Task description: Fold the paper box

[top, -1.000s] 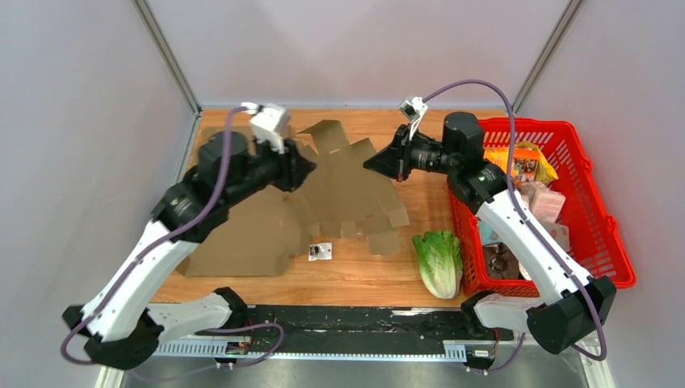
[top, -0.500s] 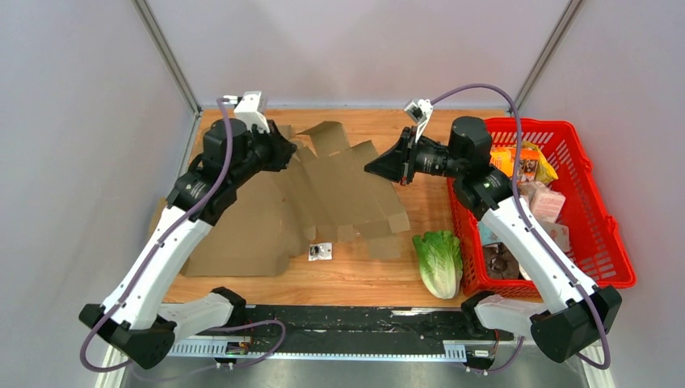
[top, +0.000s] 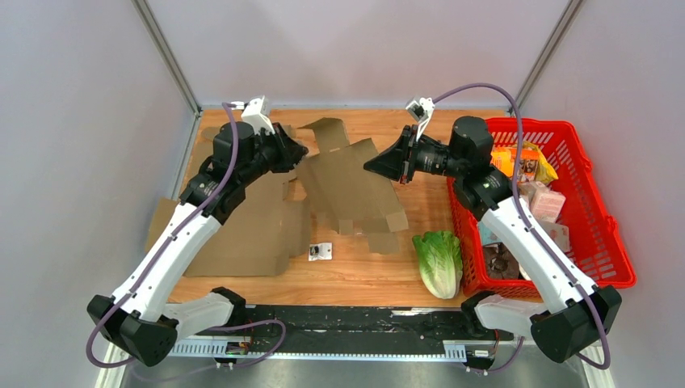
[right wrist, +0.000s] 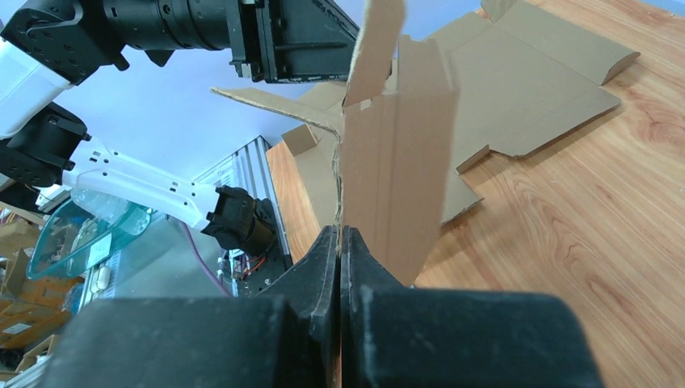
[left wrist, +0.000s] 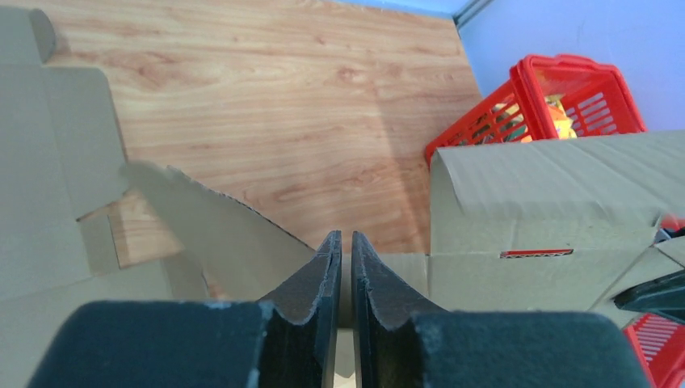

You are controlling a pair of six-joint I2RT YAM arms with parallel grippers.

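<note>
The paper box [top: 351,190] is a brown cardboard blank, unfolded and held up off the wooden table between both arms. My left gripper [top: 300,152] grips its left edge. In the left wrist view the jaws [left wrist: 346,236] stand a thin gap apart with a cardboard flap [left wrist: 242,242] between them, and a box panel [left wrist: 533,210] rises beyond. My right gripper [top: 368,166] is shut on the right edge. In the right wrist view it [right wrist: 340,230] pinches a thin cardboard edge, and the panel [right wrist: 396,162] stands upright above the fingers.
A second flat cardboard blank [top: 242,234] lies on the table under the left arm. A red basket [top: 594,234] full of groceries stands at the right, with a lettuce [top: 438,260] beside it. A small tag [top: 320,251] lies near the front.
My left gripper swung toward the back, closed its jaws on the box's left edge and shifted slightly right. The box's left side has risen. The right gripper stayed shut on its edge.
</note>
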